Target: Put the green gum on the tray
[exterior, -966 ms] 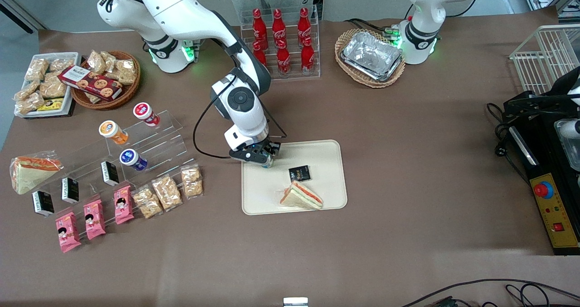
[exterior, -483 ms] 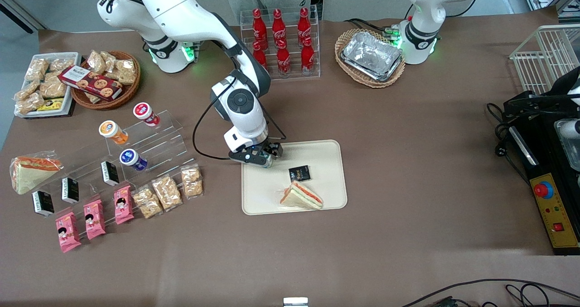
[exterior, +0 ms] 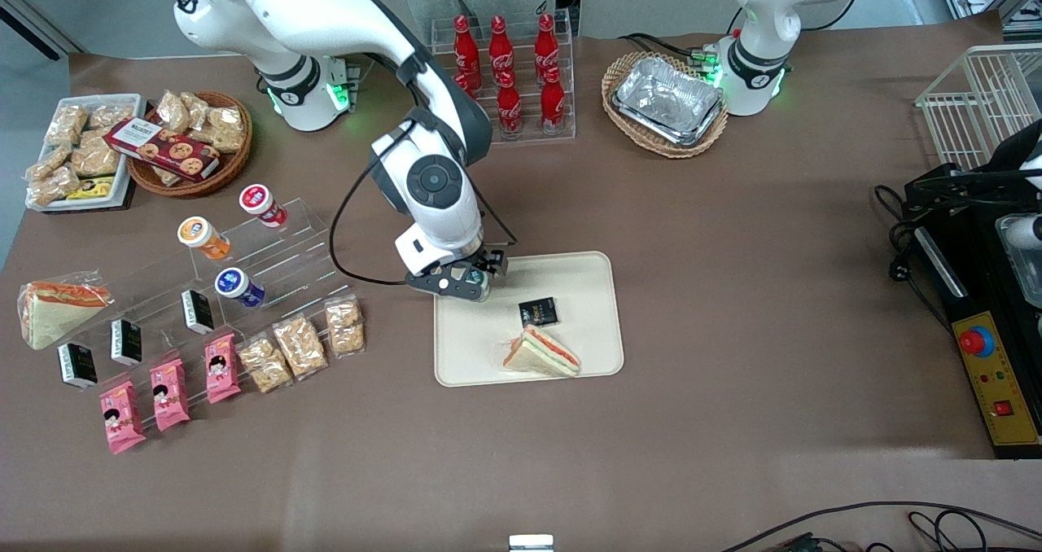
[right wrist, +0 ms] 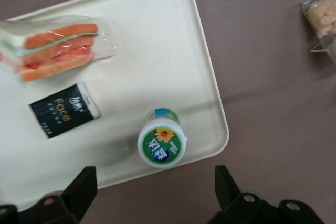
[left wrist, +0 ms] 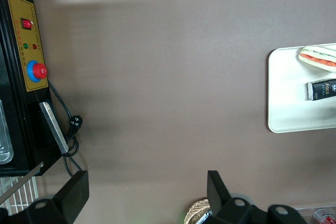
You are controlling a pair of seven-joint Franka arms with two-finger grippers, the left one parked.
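The green gum (right wrist: pixel 161 142) stands upright on the cream-beige tray (right wrist: pixel 157 51), close to one rounded corner, its green-rimmed white lid facing up. My right gripper (right wrist: pixel 155 184) is open and empty, hanging above the gum, with its fingers wide apart and clear of it. In the front view the gripper (exterior: pixel 466 282) hovers over the corner of the tray (exterior: pixel 570 275) toward the working arm's end, farther from the front camera, and hides most of the gum. A wrapped sandwich (exterior: pixel 541 352) and a black packet (exterior: pixel 538 312) also lie on the tray.
An acrylic step shelf holds the orange-lidded (exterior: pixel 196 232), red-lidded (exterior: pixel 257 199) and blue-lidded (exterior: pixel 232 281) canisters, with snack packs (exterior: pixel 299 344) beside it. Cola bottles (exterior: pixel 505 72) and a foil tray in a wicker basket (exterior: pixel 667 104) stand farther from the front camera.
The gripper has let go of the gum and risen above it. The gum stays standing on the tray corner.
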